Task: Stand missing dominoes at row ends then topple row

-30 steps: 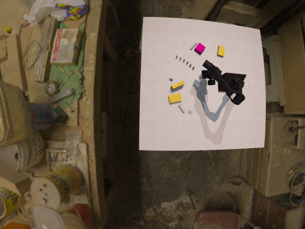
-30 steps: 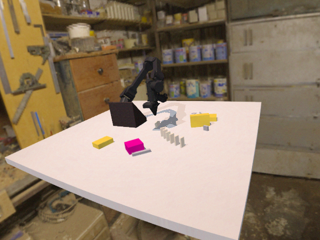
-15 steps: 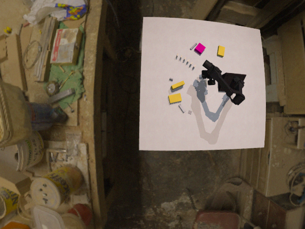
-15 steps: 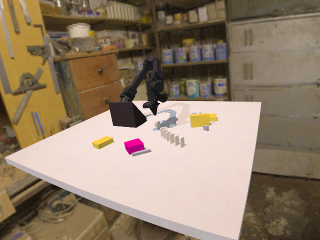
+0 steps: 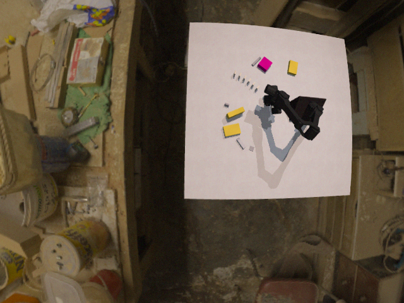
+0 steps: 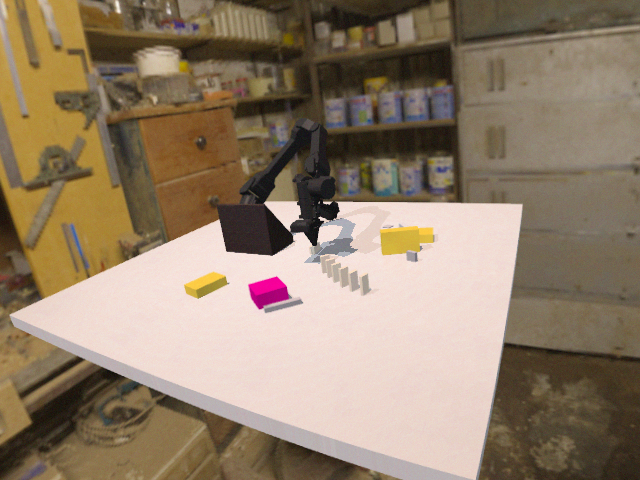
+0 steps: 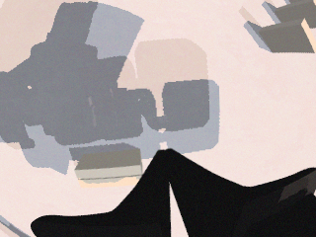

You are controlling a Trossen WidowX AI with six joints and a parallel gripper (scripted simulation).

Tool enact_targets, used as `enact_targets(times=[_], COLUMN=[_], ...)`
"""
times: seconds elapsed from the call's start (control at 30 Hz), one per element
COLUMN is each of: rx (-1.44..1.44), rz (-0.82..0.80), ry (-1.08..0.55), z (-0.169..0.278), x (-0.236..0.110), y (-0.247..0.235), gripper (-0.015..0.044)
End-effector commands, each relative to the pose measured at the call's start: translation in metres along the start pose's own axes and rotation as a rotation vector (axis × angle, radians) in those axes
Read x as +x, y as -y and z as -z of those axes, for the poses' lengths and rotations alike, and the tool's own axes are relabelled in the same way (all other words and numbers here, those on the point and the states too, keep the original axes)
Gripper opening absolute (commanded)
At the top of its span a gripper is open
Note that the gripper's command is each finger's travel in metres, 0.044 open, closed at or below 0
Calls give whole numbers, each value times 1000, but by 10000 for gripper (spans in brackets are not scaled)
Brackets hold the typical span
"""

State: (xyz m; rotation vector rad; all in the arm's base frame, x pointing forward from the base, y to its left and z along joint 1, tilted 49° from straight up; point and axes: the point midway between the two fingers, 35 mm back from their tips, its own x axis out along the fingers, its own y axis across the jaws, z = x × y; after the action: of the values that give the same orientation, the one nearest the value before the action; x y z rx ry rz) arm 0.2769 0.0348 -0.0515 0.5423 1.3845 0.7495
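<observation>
Six dominoes (image 6: 344, 275) stand in a row on the table (image 6: 361, 392); the gripper (image 6: 313, 238), jaws together and empty, hangs above a separate one, set apart from the row's arm-side end; a good push is slow, low and along the row's line.

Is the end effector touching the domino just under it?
Cannot tell: in the wrist view the end effector sits close beside the domino, neither gap nor contact plain.
</observation>
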Motion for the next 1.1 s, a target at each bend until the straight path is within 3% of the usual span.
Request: enact_targets(times=[0.0, 0.73, 0.8, 0.93, 1.07], rx=[12, 13, 9, 8, 8], rz=[-18, -17, -11, -14, -16], ry=[-14, -15, -13, -15, -15], z=[8, 7, 4, 6, 8], x=[32, 31, 20, -39, -49], y=[-6, -35, -32, -55, -60], gripper=[0, 0, 0, 0, 0])
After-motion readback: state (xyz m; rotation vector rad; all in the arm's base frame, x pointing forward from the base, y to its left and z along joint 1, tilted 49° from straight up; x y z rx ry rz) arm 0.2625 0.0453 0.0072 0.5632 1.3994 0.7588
